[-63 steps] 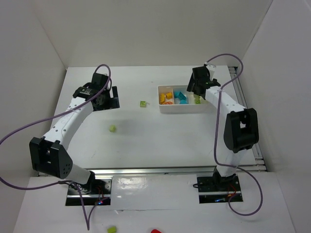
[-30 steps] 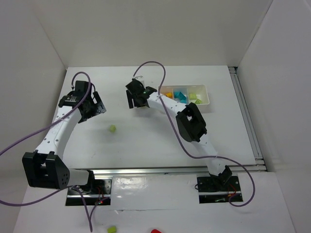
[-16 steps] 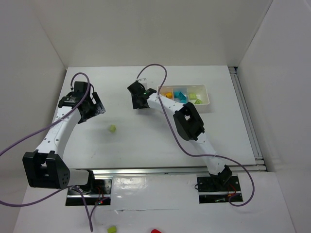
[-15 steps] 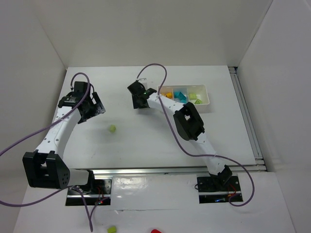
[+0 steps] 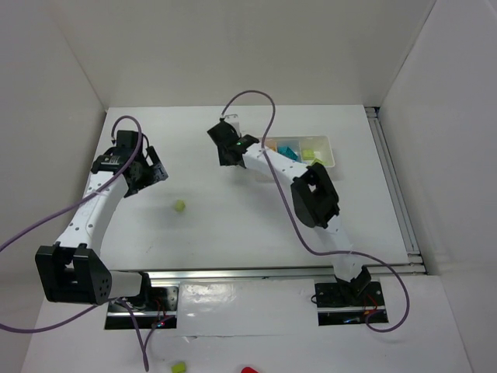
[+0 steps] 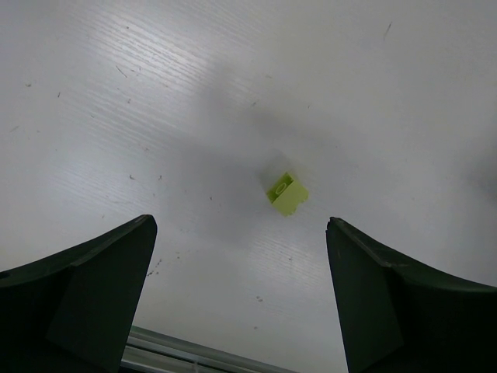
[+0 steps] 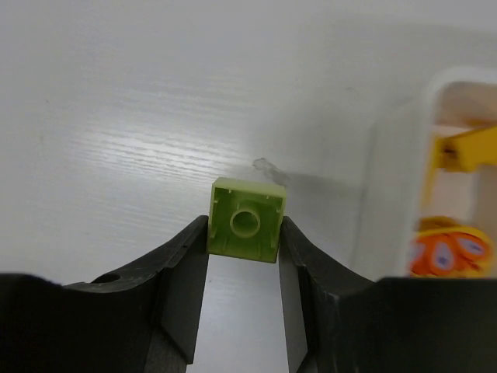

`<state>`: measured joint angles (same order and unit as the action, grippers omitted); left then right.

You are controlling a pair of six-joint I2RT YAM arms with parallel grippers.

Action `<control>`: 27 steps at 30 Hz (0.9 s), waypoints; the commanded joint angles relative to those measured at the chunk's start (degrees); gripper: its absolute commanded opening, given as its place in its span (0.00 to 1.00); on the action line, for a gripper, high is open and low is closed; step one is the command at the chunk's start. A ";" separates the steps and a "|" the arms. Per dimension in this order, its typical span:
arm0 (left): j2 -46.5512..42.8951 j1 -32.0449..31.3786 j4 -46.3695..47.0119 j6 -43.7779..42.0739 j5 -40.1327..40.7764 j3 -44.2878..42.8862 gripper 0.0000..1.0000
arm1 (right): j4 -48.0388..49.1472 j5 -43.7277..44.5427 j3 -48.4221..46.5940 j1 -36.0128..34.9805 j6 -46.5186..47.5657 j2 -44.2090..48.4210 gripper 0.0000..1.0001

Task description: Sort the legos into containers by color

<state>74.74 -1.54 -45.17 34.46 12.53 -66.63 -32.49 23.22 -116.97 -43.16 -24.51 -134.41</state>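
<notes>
Nearest the bases, a loose lime brick (image 5: 179, 205) lies alone on the table (image 5: 233, 233), at about 4 o'clock from the left gripper (image 6: 239, 225), whose fingers stand wide apart. Farther back, the right gripper (image 7: 243, 231) is clamped on a second lime brick (image 7: 247, 220), hollow underside toward the wrist camera; it is lifted clear of the surface. At its 3 o'clock, near but apart, sits the white tray (image 7: 392, 194): orange bricks (image 7: 450, 250) in the closest compartment, cyan bricks (image 5: 287, 148) in the middle, lime bricks (image 5: 312, 154) in the last.

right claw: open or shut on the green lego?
Shut on it. In the right wrist view the right claw pinches the lime green lego on both sides, no gap showing.
</notes>
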 commanded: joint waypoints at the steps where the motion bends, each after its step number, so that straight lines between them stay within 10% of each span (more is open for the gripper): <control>1: -1.61 0.40 1.40 -1.15 -1.54 0.53 1.00 | 5.95 6.38 4.17 0.26 2.80 15.56 0.30; 11: 0.06 0.40 3.24 -4.13 -7.34 1.06 1.00 | 4.80 9.21 29.49 16.95 -2.82 33.51 0.31; 19: 1.64 0.40 3.24 -5.37 -8.58 1.06 1.00 | 6.12 6.57 30.75 27.77 -1.42 30.62 0.35; 23: 1.64 0.40 3.24 -5.37 -8.58 0.54 1.00 | 4.72 7.01 26.54 28.39 -0.89 27.80 0.69; 27: 1.11 0.40 2.63 -5.37 -7.44 -0.60 1.00 | 5.33 8.07 26.01 26.47 0.17 29.02 0.84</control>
<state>76.31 -1.52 -42.81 30.04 4.95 -65.82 -28.38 29.80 -87.33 -14.92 -25.06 -106.87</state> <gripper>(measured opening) 1.001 0.832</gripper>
